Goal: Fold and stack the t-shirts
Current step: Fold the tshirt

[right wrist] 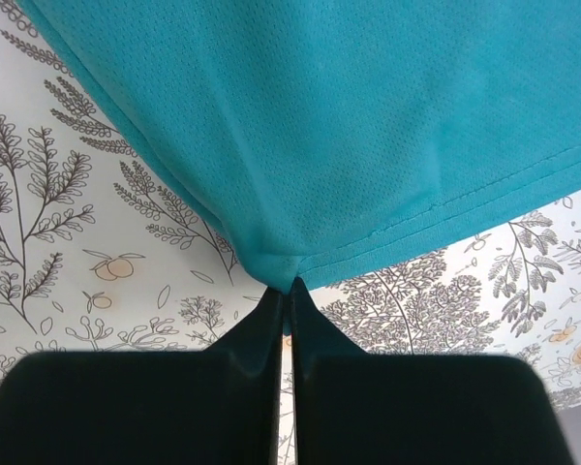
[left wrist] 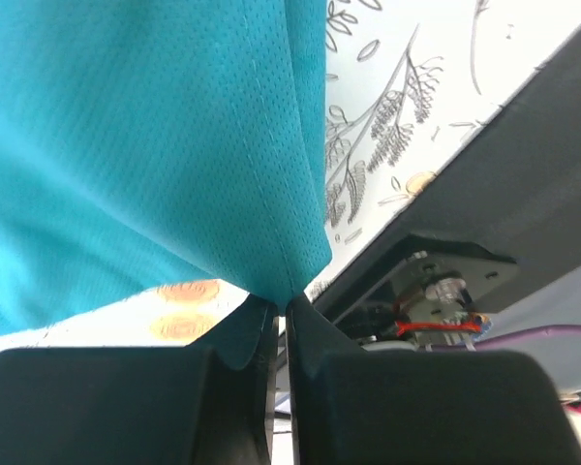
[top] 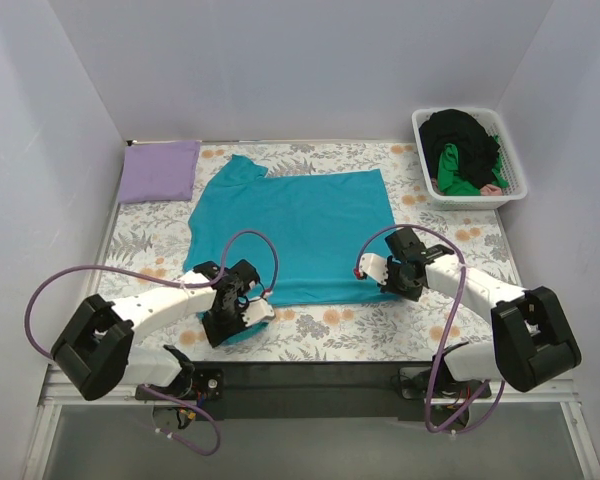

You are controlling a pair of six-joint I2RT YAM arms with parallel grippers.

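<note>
1. The teal shirt lies spread in the middle of the table, mostly flat, with one sleeve showing at its far left corner.
2. Up close its cloth is a fine mesh, and a double-stitched hem runs along the near edge.
3. The left end effector is pinched tight on the near left corner, and the cloth hangs in a fold from its tips.
4. The right end effector is clamped on the near right corner, the fabric puckering into the closed jaws.
5. A lavender shirt sits folded at the far left corner of the table, close beside the teal one.
6. The white basket stands at the far right. It holds a crumpled black shirt on top, a green shirt below it, and a bit of pink cloth at the near side.
</note>
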